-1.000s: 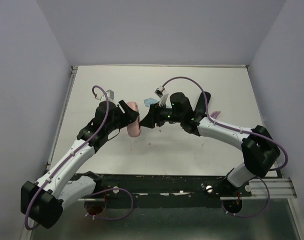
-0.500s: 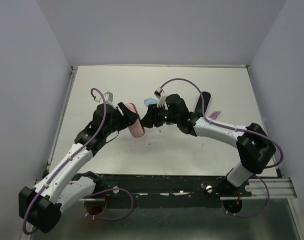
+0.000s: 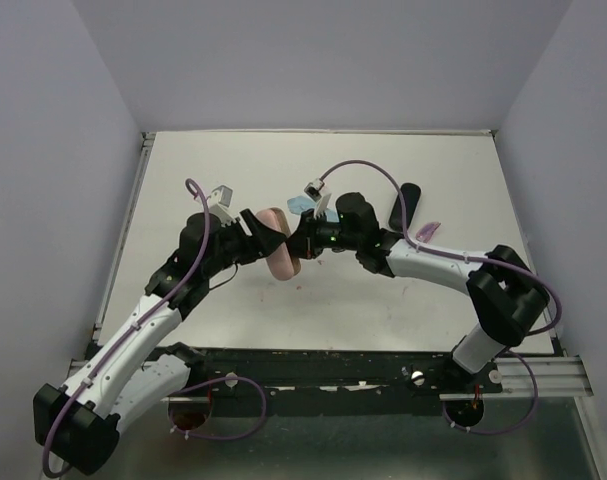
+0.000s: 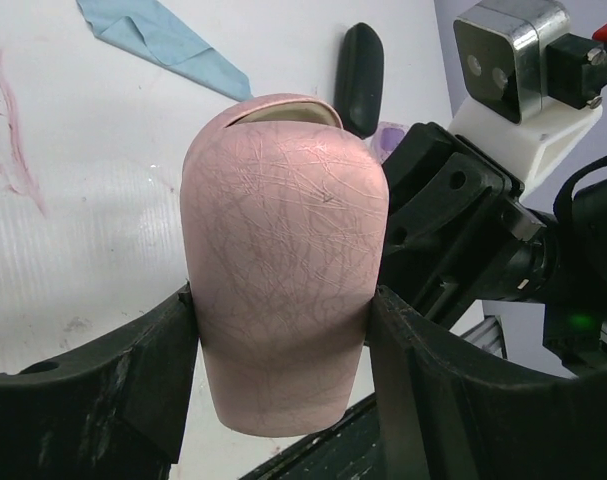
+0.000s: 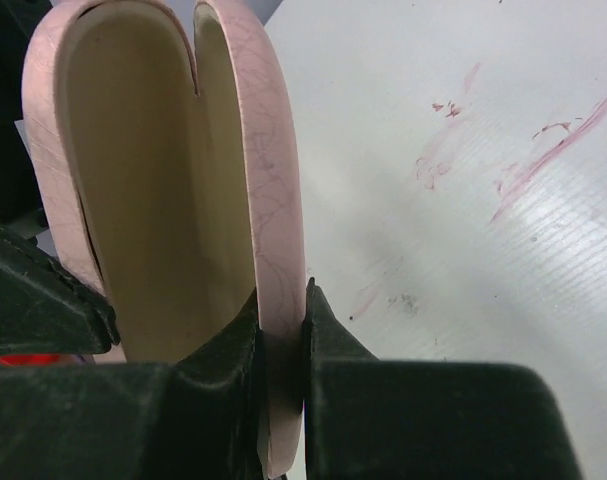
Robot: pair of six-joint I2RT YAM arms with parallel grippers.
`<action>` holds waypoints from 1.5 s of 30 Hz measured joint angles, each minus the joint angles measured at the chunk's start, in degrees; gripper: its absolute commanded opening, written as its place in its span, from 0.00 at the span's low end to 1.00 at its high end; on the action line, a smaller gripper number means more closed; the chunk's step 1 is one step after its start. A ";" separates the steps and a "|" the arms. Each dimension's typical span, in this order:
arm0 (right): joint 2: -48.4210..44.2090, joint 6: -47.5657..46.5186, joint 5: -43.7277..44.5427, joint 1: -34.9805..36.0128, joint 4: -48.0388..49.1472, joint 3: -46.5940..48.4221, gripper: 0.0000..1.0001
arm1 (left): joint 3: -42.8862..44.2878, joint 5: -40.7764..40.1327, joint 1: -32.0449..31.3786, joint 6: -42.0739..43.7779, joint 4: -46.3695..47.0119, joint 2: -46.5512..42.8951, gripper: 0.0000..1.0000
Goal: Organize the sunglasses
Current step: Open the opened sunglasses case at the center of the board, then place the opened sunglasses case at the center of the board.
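Observation:
The pink case point(image 3: 282, 262) hangs above the table between both arms. My left gripper point(image 4: 283, 305) is shut on its body, one finger on each side. My right gripper point(image 5: 280, 305) is shut on the edge of one pink shell. The case stands ajar and its cream inside point(image 5: 153, 190) shows nothing in it. From above, the right gripper point(image 3: 305, 243) meets the case from the right and the left gripper point(image 3: 263, 236) from the left. A pale pink-purple pair of sunglasses point(image 3: 428, 229) lies on the table at the right, behind the right arm, partly hidden in the left wrist view point(image 4: 388, 138).
A black case point(image 3: 406, 203) lies just left of the pale sunglasses, also seen in the left wrist view point(image 4: 360, 62). A light blue cloth point(image 3: 301, 204) lies behind the grippers, seen too in the left wrist view point(image 4: 163, 38). Pink smears mark the white table point(image 5: 453, 150).
The right gripper has closed onto the pink case's shell edge. The left gripper and the case have shifted a little to the right.

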 measured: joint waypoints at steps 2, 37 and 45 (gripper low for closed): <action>-1.36 -0.28 1.88 -0.07 -1.36 -0.28 0.01 | 0.04 0.20 -0.11 0.61 -0.39 -0.42 0.00; -4.33 9.14 13.20 -8.39 -11.47 -8.50 0.08 | 4.57 -6.23 1.03 5.44 -13.55 1.31 0.99; 4.00 17.09 12.46 -6.60 -5.70 -12.59 0.14 | 4.57 -4.44 0.00 5.62 -11.39 9.81 0.99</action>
